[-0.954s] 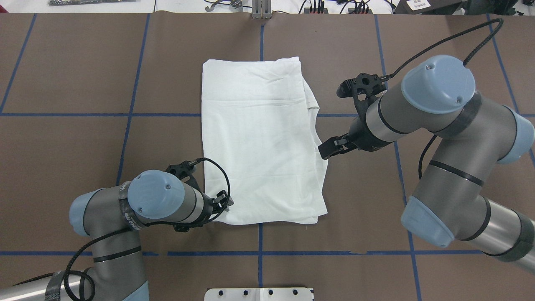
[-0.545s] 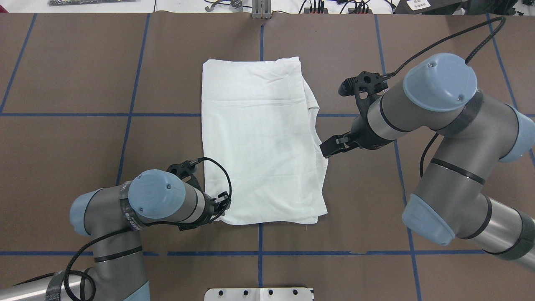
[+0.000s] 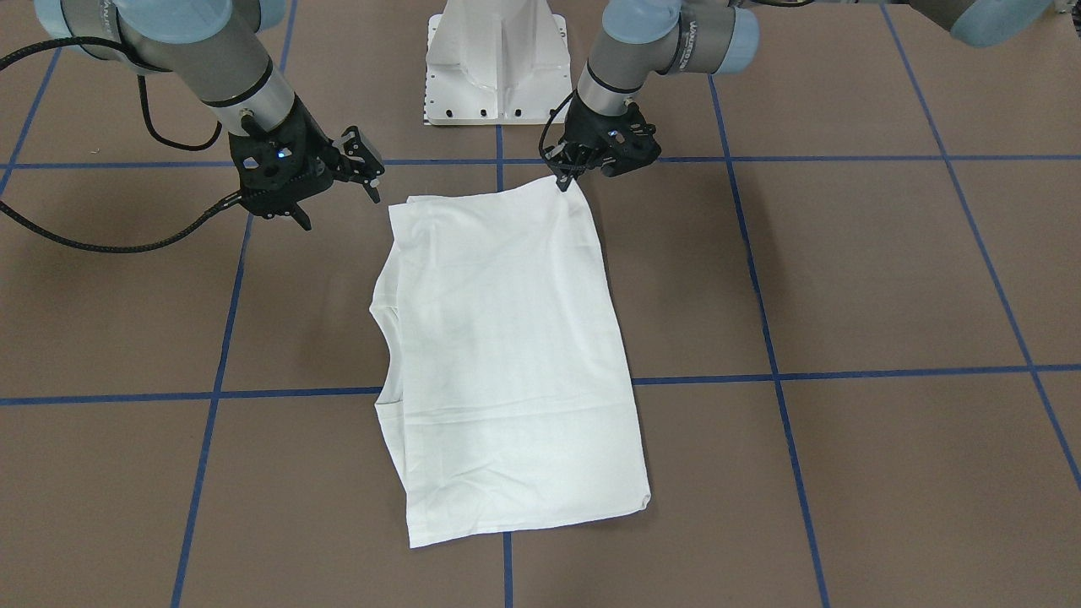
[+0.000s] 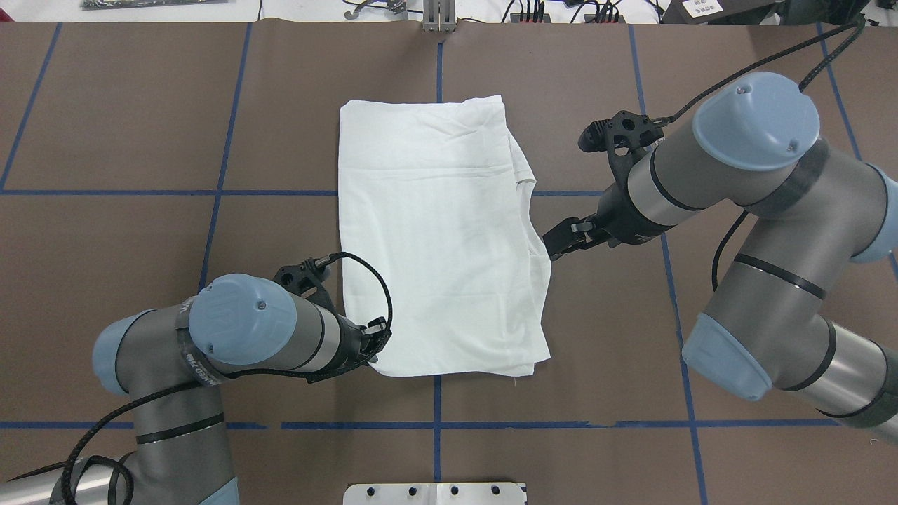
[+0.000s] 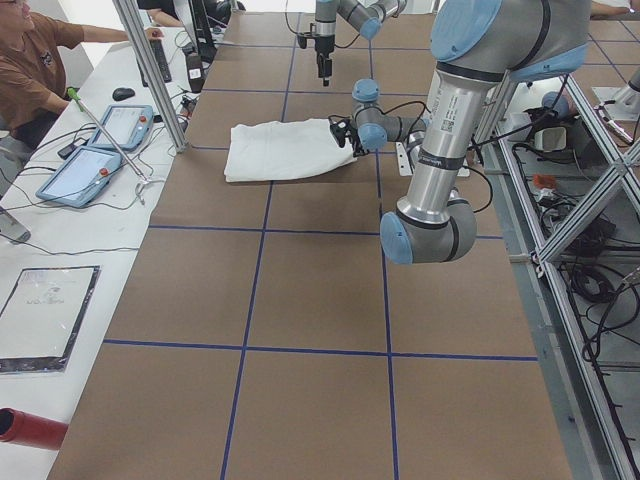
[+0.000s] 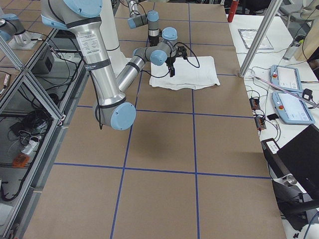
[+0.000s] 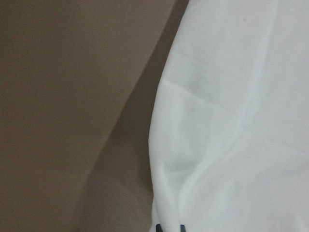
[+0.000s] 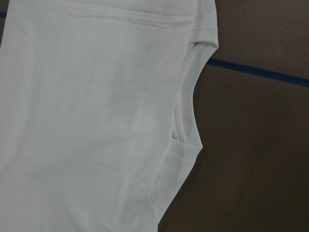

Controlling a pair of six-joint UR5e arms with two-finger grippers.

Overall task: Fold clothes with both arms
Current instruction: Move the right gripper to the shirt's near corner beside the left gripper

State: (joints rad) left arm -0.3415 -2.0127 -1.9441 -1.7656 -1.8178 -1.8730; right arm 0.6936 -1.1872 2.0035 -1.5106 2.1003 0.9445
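Note:
The white T-shirt (image 4: pixel 435 231) lies folded into a rectangle on the brown table; it also shows in the front view (image 3: pixel 498 355). No printed text shows. Its ribbed collar (image 8: pixel 186 96) curves along the edge on my right side. My left gripper (image 4: pixel 375 351) is at the shirt's near left corner, also seen from the front (image 3: pixel 563 179). In the left wrist view its fingertips (image 7: pixel 170 227) sit close together with cloth between them. My right gripper (image 4: pixel 554 247) hangs beside the collar edge, apart from the cloth, and looks open and empty from the front (image 3: pixel 372 177).
The white pedestal base (image 3: pixel 494 59) stands at the near table edge between the arms. Blue tape lines (image 4: pixel 436 63) grid the brown table. A side bench with tablets (image 5: pixel 95 150) and an operator (image 5: pixel 30 70) lies beyond the far edge.
My right gripper has barely moved and still hangs beside the shirt's collar edge. My left arm's elbow has swung left while its gripper stays at the shirt corner.

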